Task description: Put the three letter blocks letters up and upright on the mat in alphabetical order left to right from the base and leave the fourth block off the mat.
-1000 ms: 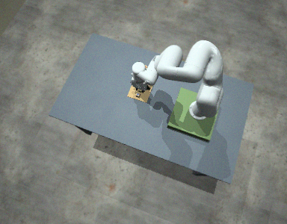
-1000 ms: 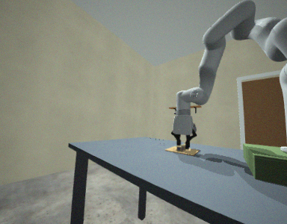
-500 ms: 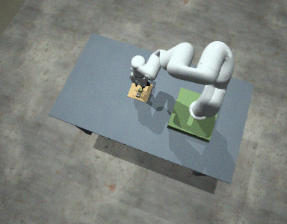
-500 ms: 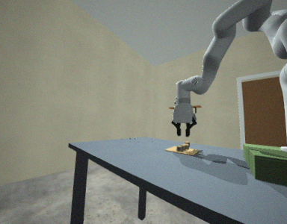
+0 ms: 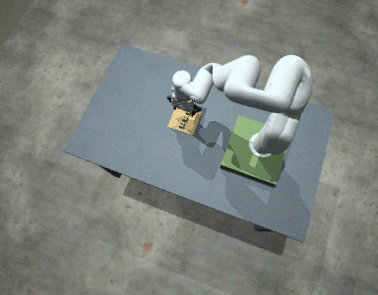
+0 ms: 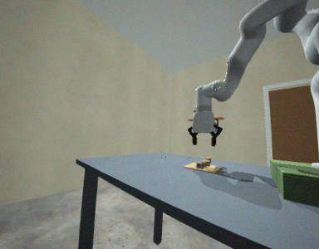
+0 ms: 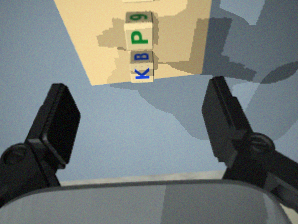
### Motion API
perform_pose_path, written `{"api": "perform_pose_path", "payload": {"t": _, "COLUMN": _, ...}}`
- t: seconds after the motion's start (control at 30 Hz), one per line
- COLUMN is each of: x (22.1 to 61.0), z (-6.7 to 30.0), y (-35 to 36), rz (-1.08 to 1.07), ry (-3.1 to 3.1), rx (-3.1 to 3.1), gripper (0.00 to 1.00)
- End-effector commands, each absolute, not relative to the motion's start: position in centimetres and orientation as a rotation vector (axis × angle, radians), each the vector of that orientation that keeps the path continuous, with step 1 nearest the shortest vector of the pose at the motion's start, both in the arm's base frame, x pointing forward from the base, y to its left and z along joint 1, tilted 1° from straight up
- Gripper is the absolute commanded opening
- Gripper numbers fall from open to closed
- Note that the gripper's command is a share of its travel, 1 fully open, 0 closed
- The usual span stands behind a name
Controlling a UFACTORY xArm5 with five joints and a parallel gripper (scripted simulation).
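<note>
My gripper [image 5: 184, 105] [image 6: 203, 144] [image 7: 139, 96] is wide open and empty, above the tan mat [image 5: 191, 129] [image 6: 189, 167] [image 7: 85, 30]. Three blocks stand in a row on the mat. The K block [image 5: 181, 125] [image 6: 198, 165] [image 7: 142, 74] is close to the mat's edge, with a blue K on top. The P block [image 5: 184, 118] [image 6: 203, 163] [image 7: 139, 38] is in the middle, with a green P. Another block [image 6: 208, 159] [image 7: 138, 0] is at the other end, its top cut off in the wrist view. Seen from the base, K is left of P. The fourth block is not identifiable.
The green platform [image 5: 244, 126] [image 6: 302, 187] carries the robot's base to the right of the mat. The blue-grey table [image 5: 122, 98] [image 6: 151, 183] surrounds the mat. The arm hangs over the table between base and mat, and its shadow falls across both.
</note>
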State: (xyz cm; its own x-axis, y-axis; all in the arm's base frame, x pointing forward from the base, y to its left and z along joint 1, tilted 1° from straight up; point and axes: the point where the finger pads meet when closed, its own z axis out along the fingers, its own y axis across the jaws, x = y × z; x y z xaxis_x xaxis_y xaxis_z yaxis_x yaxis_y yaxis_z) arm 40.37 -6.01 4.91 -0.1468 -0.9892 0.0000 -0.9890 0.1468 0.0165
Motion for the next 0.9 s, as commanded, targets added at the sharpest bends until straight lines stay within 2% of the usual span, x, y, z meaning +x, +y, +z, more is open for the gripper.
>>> {"api": "perform_pose_path", "payload": {"t": 0.0, "x": 40.51, "z": 5.06, "y": -6.03, "rz": -0.015, "ry": -2.373, "rx": 2.047, "gripper": 1.0}}
{"api": "perform_pose_path", "payload": {"t": 0.6, "x": 40.51, "z": 5.05, "y": -6.06, "rz": -0.015, "ry": -2.392, "rx": 2.024, "gripper": 1.0}}
{"api": "perform_pose_path", "payload": {"t": 0.87, "x": 40.47, "z": 5.01, "y": -6.28, "rz": -0.014, "ry": -2.562, "rx": 1.803, "gripper": 1.0}}
